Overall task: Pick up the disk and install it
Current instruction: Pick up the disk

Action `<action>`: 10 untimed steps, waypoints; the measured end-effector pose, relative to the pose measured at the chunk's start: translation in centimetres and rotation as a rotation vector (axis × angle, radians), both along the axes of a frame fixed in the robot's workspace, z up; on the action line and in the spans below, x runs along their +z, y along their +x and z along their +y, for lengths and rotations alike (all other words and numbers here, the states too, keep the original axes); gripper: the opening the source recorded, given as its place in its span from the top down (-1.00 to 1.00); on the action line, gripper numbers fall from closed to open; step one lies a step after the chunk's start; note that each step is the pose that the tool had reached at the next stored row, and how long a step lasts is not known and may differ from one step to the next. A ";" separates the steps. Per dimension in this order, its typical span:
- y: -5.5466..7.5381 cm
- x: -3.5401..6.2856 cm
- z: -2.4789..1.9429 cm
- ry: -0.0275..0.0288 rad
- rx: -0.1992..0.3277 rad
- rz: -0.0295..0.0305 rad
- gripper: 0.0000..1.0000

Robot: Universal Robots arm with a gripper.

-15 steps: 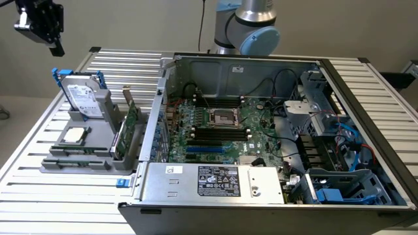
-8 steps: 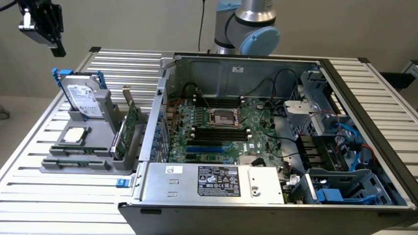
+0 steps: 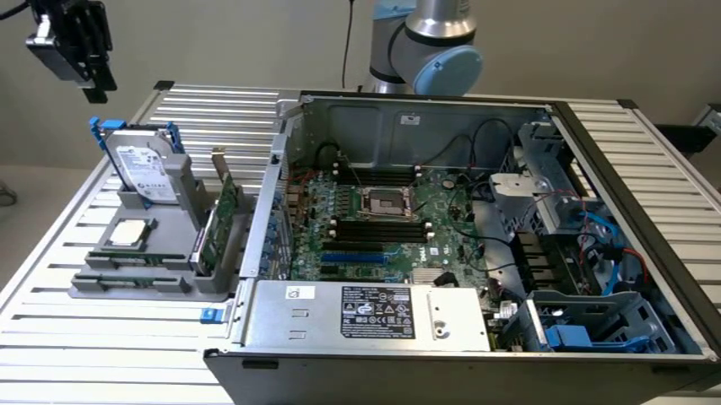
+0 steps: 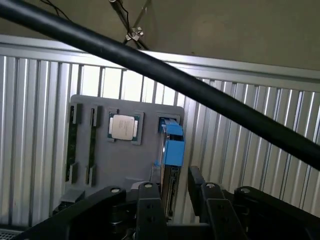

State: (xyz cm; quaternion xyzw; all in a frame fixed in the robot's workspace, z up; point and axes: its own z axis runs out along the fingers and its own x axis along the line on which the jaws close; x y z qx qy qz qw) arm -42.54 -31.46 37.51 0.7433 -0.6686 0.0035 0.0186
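Note:
The disk point(image 3: 148, 169) stands upright in the grey parts holder point(image 3: 158, 278) at the exterior view's left, its white label showing and its blue carrier frame around it. From the wrist view I look down on the disk point(image 4: 172, 147) edge-on, blue carrier uppermost. My gripper point(image 3: 100, 88) hangs well above the holder, apart from the disk. Its black fingers point(image 4: 148, 205) stand apart with nothing between them, and the disk's edge lines up with the gap of the gripper point(image 4: 172, 189).
The open computer case point(image 3: 474, 337) with its motherboard point(image 3: 383, 219) fills the exterior view's right; blue drive bays point(image 3: 586, 325) sit at its near corner. A silver processor chip point(image 3: 130, 234) and green card point(image 3: 225, 221) rest on the holder. A black cable point(image 4: 200, 95) crosses the wrist view.

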 end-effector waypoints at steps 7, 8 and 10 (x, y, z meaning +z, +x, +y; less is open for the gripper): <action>-0.5 -0.70 0.00 0.0000 0.001 -0.0001 -0.19; -0.6 -0.88 0.00 0.0000 0.002 -0.0002 -0.19; -0.7 -1.26 -0.02 0.0000 0.006 -0.0002 -0.19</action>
